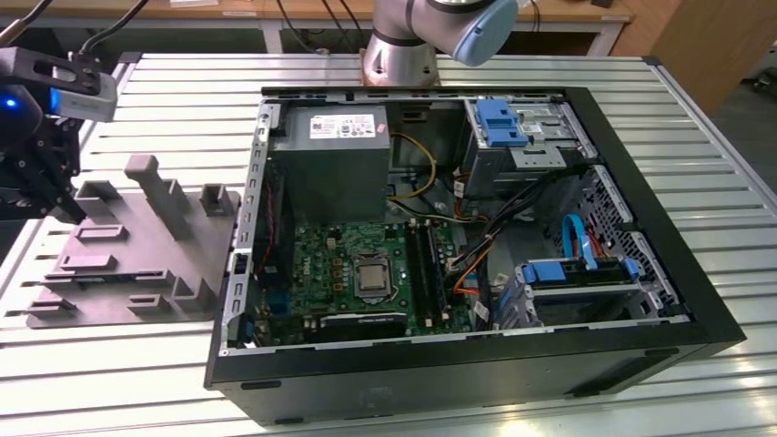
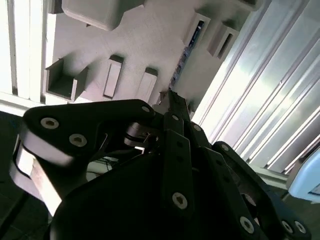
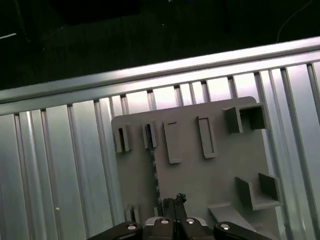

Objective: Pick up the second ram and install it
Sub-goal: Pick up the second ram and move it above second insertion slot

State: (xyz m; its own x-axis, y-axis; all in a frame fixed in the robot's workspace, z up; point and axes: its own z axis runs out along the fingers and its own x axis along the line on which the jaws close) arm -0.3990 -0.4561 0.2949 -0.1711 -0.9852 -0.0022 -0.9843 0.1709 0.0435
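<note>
The end effector [image 3: 174, 202], clenched and empty, hangs near the ram [image 3: 152, 160] standing on edge in the grey holder [image 3: 220, 180]; descending clenched, it would likely strike rather than straddle it.

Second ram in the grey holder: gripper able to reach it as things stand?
Probably yes. The second ram stands on edge in the grey holder, top edge uncovered, and the gripper hangs over the holder close by.

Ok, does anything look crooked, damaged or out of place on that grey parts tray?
Nothing stands out. The second ram stands straight on edge in its slots on the grey tray, with the gripper close by its end.
</note>
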